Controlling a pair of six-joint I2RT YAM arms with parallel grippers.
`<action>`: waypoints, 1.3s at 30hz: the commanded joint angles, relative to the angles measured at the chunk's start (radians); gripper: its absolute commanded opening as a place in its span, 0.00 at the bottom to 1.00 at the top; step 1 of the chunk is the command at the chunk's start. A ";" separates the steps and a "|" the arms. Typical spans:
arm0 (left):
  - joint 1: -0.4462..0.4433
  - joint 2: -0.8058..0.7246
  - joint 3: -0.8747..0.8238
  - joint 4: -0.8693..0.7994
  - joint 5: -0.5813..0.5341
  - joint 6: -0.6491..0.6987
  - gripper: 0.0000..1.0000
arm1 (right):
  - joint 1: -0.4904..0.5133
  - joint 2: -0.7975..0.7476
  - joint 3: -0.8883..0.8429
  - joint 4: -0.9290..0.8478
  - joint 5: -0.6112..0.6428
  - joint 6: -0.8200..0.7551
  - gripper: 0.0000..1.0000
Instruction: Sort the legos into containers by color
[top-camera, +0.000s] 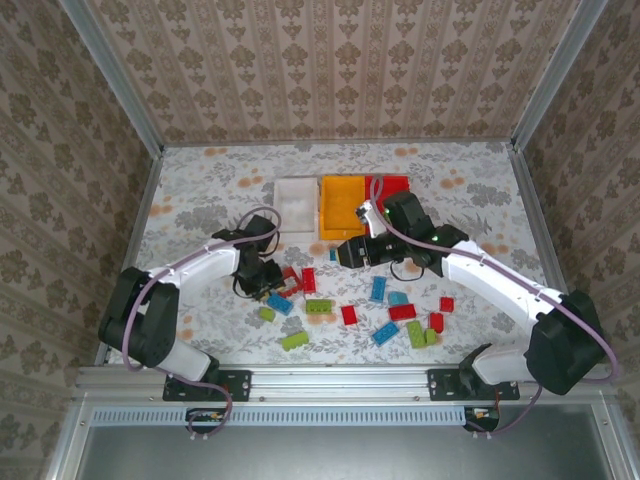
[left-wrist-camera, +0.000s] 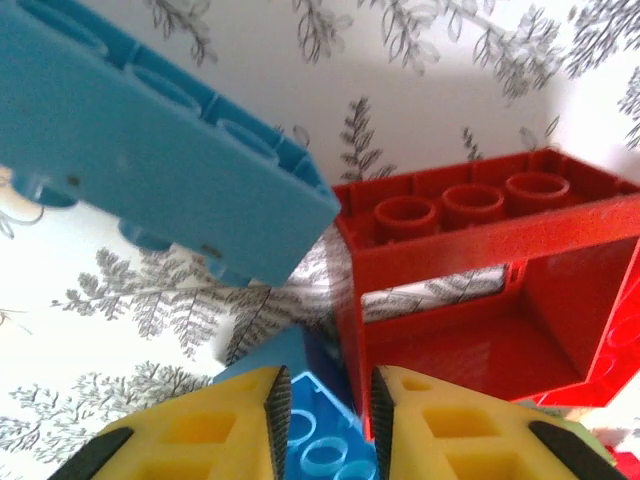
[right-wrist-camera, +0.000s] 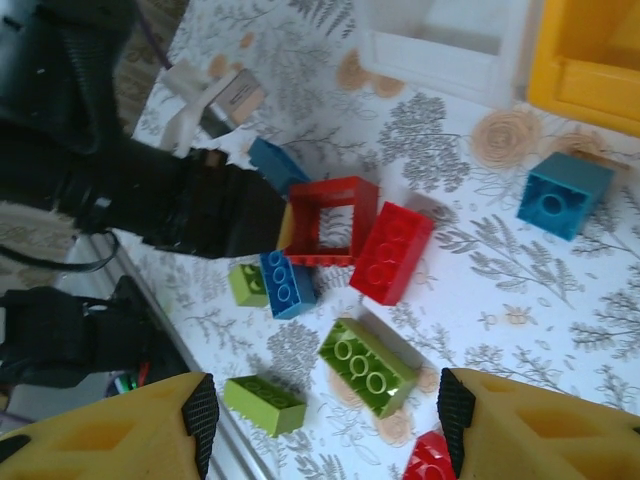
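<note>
Three bins up top centre: white bin (top-camera: 295, 203), yellow-orange bin (top-camera: 343, 205), red bin (top-camera: 392, 183). The legos (top-camera: 402, 311) lie loose below them, unsorted. Over mid pile the right gripper (right-wrist-camera: 325, 410) hangs wide & empty, prob. picking a target. At pile's left the left gripper (left-wrist-camera: 330, 400) has jaws narrow round a blue brick (left-wrist-camera: 322, 455); gripped or not, can't tell.

The far and side walls (top-camera: 330, 60) are papered in a beige damask pattern. The tabletop (top-camera: 200, 180) is covered with a white floral print and framed by aluminium posts (top-camera: 110, 70).
</note>
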 joint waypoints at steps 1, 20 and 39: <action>-0.004 0.035 0.000 0.038 -0.044 -0.015 0.28 | 0.025 -0.022 -0.015 0.048 -0.083 0.003 0.65; -0.003 0.022 0.044 0.013 -0.095 0.042 0.28 | 0.071 0.012 0.006 0.048 -0.061 0.018 0.65; -0.019 0.011 0.218 -0.087 -0.187 0.135 0.00 | 0.087 -0.034 0.032 0.022 0.064 -0.004 0.64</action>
